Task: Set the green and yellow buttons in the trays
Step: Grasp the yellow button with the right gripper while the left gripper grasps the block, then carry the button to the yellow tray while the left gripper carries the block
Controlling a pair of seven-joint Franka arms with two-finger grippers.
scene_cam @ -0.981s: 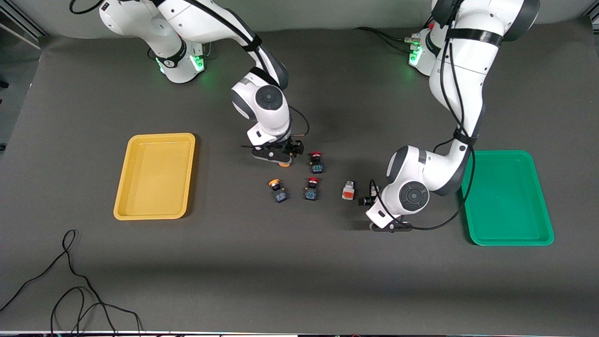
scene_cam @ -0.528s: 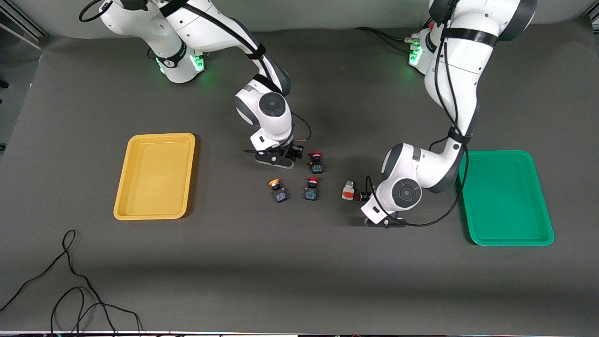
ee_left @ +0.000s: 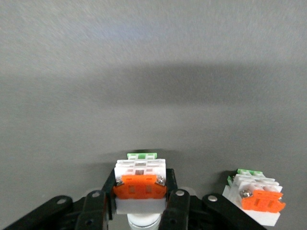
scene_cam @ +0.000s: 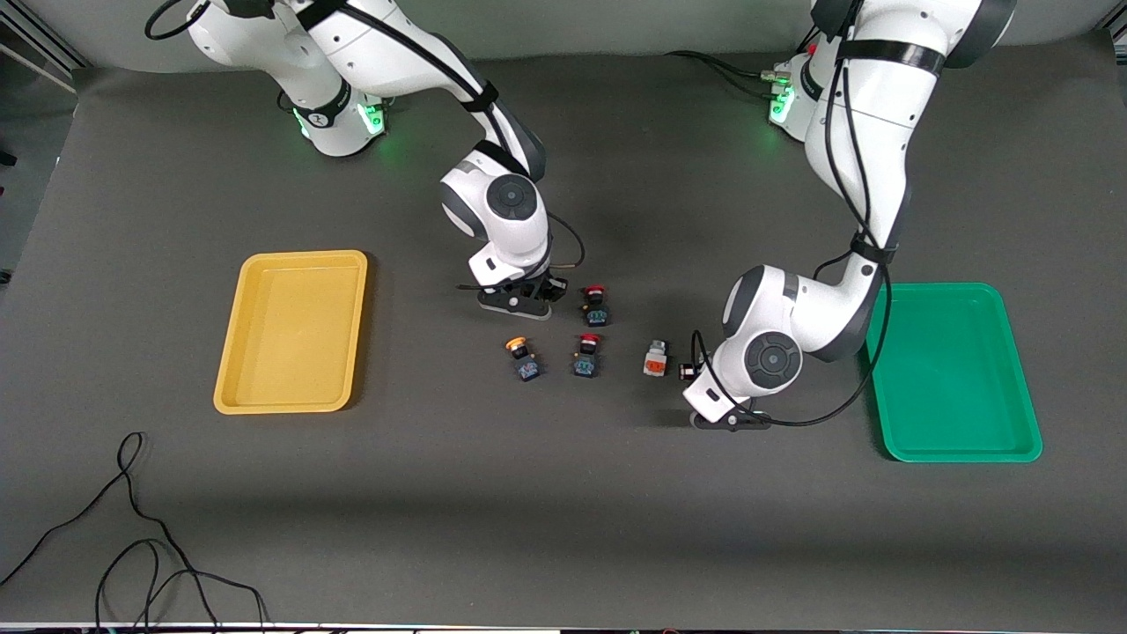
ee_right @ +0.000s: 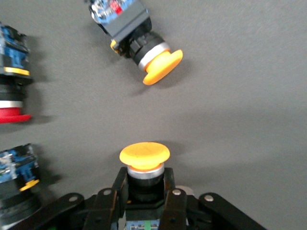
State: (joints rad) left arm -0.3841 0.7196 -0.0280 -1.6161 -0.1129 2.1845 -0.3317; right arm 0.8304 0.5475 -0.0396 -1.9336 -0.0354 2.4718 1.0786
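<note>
Both grippers are down on the table mid-cluster between the trays. Right gripper (ee_right: 146, 194) clamped on a yellow-capped button (ee_right: 144, 163) at its black collar, good spot, rigid and light. Left gripper (ee_left: 140, 201) clamped on a white switch (ee_left: 140, 179) by its flat sides; hard smooth plastic, could slip. Yellow tray (scene_cam: 292, 331) and green tray (scene_cam: 953, 372) hold nothing.

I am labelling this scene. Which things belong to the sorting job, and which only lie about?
Job: yellow-cap buttons, white switches, yellow tray, green tray, left gripper, right gripper.
Lying about: red-cap buttons, cable.
</note>
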